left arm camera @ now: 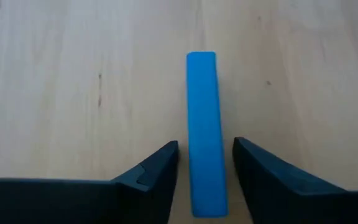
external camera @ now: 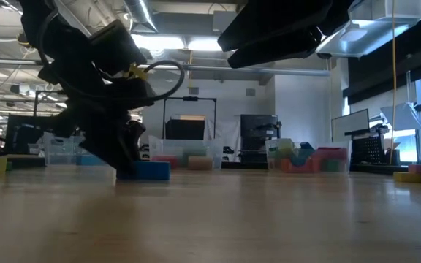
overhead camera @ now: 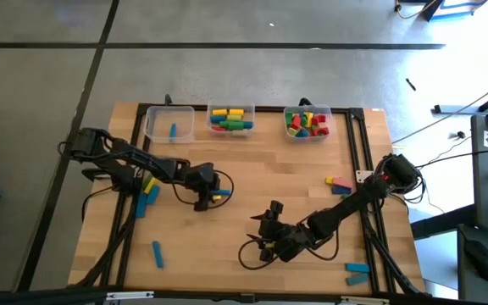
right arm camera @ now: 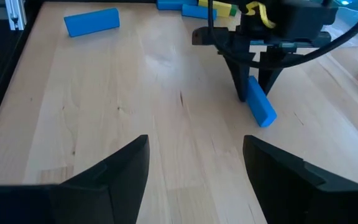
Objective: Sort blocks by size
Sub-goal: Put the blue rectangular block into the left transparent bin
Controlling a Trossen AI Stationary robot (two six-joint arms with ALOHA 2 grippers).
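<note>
A long blue block [left arm camera: 204, 124] lies flat on the wooden table; it also shows in the right wrist view [right arm camera: 260, 106] and the low view [external camera: 150, 169]. My left gripper [left arm camera: 205, 146] is at the table's left middle [overhead camera: 203, 202]. It points down, open, with one finger on each side of the block's near end and a small gap at each side. My right gripper [right arm camera: 194, 168] is open and empty above the table's near middle [overhead camera: 267, 227], facing the left gripper.
Three clear bins stand at the far edge: the left one [overhead camera: 169, 124] holds one blue block, the middle one [overhead camera: 231, 120] longer mixed blocks, the right one [overhead camera: 307, 123] short ones. Loose blocks lie at the left [overhead camera: 148, 193], near left [overhead camera: 158, 252], right [overhead camera: 339, 183] and near right [overhead camera: 357, 271].
</note>
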